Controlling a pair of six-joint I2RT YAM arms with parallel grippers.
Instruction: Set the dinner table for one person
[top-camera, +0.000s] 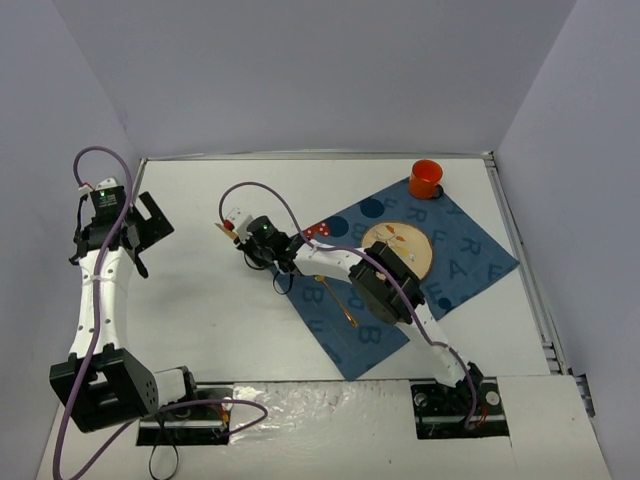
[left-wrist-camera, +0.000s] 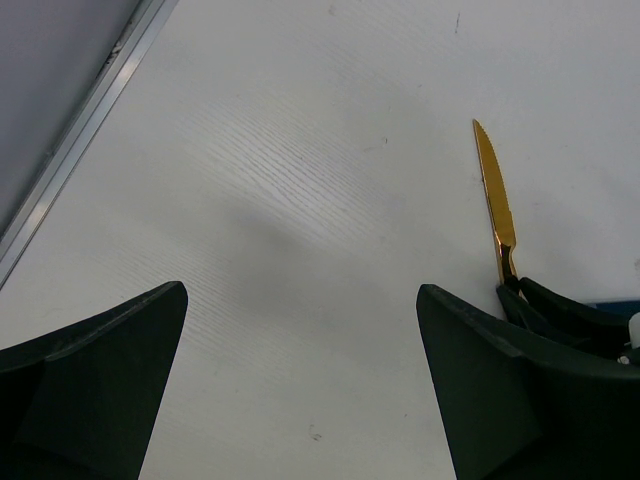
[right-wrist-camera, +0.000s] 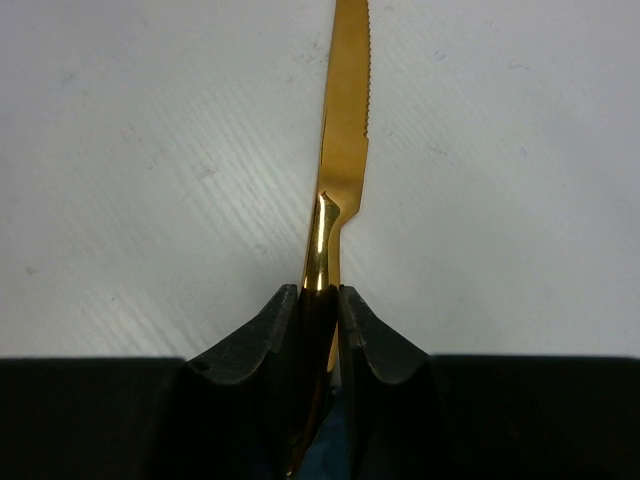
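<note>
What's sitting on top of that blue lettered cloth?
A round tan plate, an orange cup at its far corner and a gold utensil. The right arm covers part of the cloth.

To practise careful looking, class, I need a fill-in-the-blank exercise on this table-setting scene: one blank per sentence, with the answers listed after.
1. The right gripper holds the gold knife by its ____.
2. The left gripper hangs ____ above the bare dinner table.
3. The wooden plate lies on the ____ cloth.
4. The cup at the cloth's far corner is ____.
Missing words: handle; open; blue; orange.
</note>
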